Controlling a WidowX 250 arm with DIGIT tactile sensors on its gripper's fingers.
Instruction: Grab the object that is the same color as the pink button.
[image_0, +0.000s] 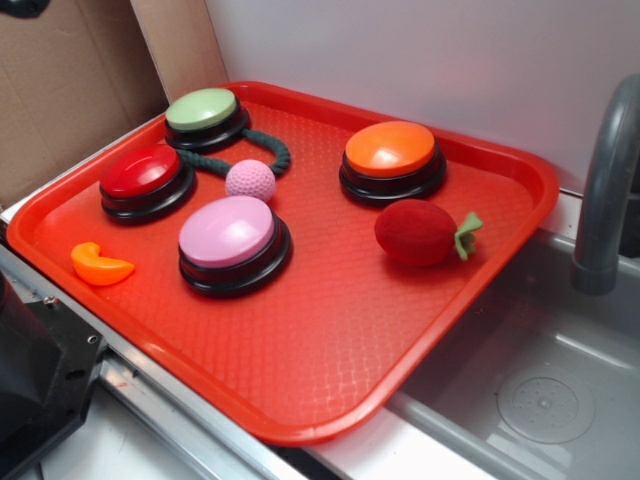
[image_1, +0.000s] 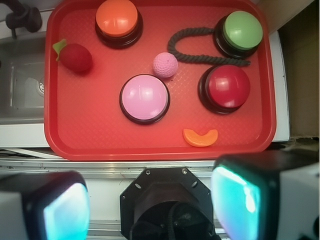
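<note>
My gripper (image_1: 150, 200) is wide open, empty. Pink ball (image_1: 165, 64) well ahead: light, dimpled, beside a rope; I'd pinch across its middle.

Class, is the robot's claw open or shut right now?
Open: in the wrist view the claw has its two fingers wide apart, holding nothing.

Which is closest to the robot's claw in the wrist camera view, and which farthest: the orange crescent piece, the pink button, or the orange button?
Measured from the gripper at the bottom edge:
1. Orange crescent piece, on the tray's near edge, right.
2. Pink button, mid-tray.
3. Orange button, far edge, left.
</note>
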